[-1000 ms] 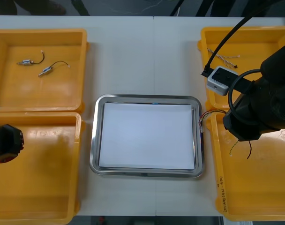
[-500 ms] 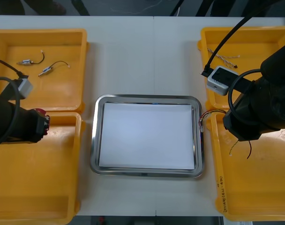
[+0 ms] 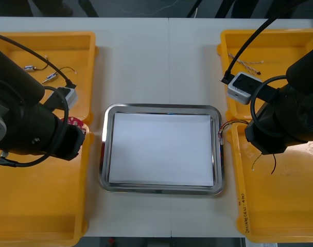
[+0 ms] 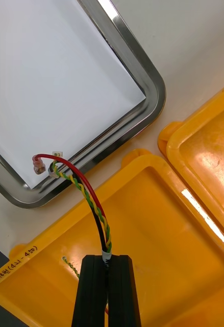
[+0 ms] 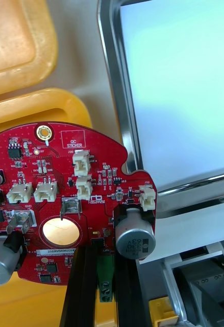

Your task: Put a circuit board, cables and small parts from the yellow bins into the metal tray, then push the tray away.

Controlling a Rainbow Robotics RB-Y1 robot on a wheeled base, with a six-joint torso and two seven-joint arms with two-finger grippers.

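1. Front view: left gripper clamps the red circuit board over the near-left bin's edge, beside the tray.
2. Right gripper pinches a red-yellow cable above the near-right bin, plug at the tray's right rim.

Front view: looking steeply down from above the arms, taking in the bench, the tray and four bins.
Right wrist view: sitting close behind the right end effector, facing along its clamped cable toward a tray corner.
Left wrist view: sitting closer still, peering past the left end effector and its gripped board at the tray rim.
Shared: all three are showing the tray, and each wrist view is also catching bins.
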